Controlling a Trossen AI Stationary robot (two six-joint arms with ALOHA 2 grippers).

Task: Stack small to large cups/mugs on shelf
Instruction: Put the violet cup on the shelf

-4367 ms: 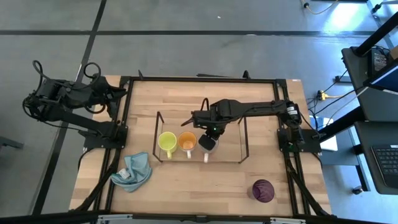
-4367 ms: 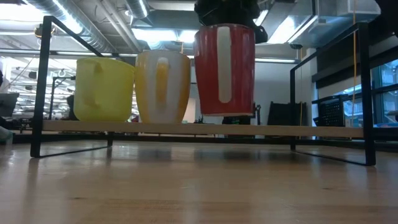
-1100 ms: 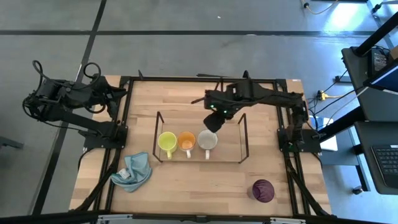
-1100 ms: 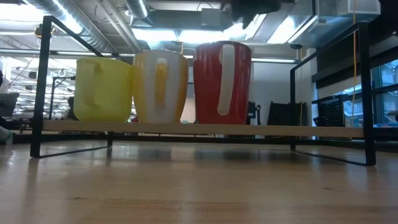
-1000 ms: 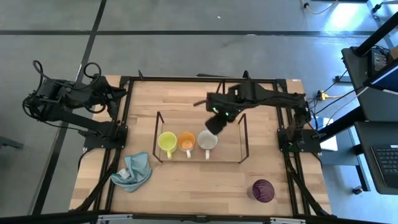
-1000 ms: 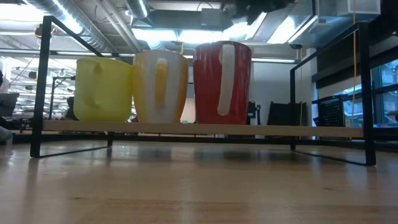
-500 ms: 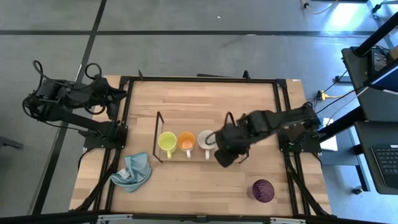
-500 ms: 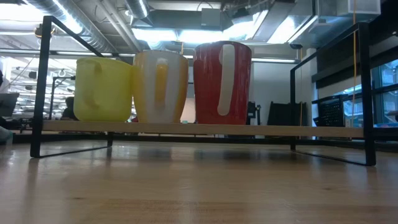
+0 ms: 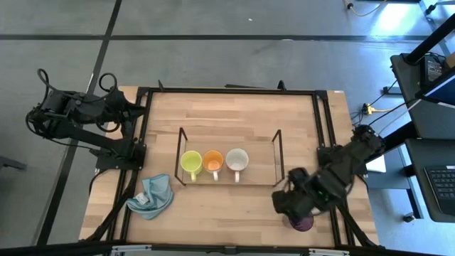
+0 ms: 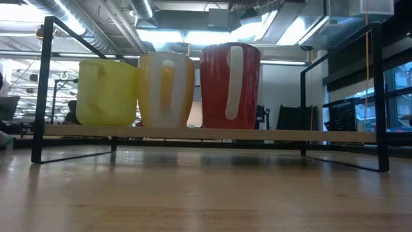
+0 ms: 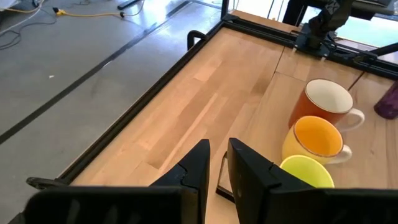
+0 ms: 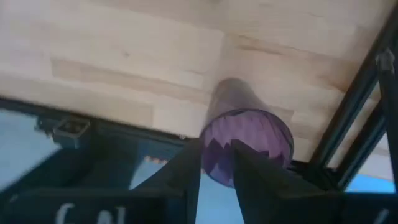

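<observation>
Much of the dark purple cup [image 9: 304,223] is hidden from overhead beneath the right arm, which stretches out forward over the front right corner of the table [image 9: 213,114]; only a sliver of the cup's rim shows past the dark wrist. From the right wrist view the right gripper [image 12: 216,147] is still well above the cup's ribbed mouth and has not closed on the rim. The cup stands upright on the wood, well apart from the shelf [image 9: 179,152]. On that black wire shelf three mugs stand side by side at its left end, handles toward the table's front: the yellow-green mug [image 9: 190,162], the orange mug [image 9: 212,161] and the white mug [image 9: 237,161], the last of which shows a red outer wall and white handle in the low view. The shelf's right end is bare. The low view takes in only the shelf and these three mugs, their tops showing whole. The left arm waits folded beyond the table's back left corner, the left gripper [image 11: 217,147] with its fingers narrowly apart and nothing between them. A light blue cloth [image 9: 153,196] lies crumpled near the front left corner.
</observation>
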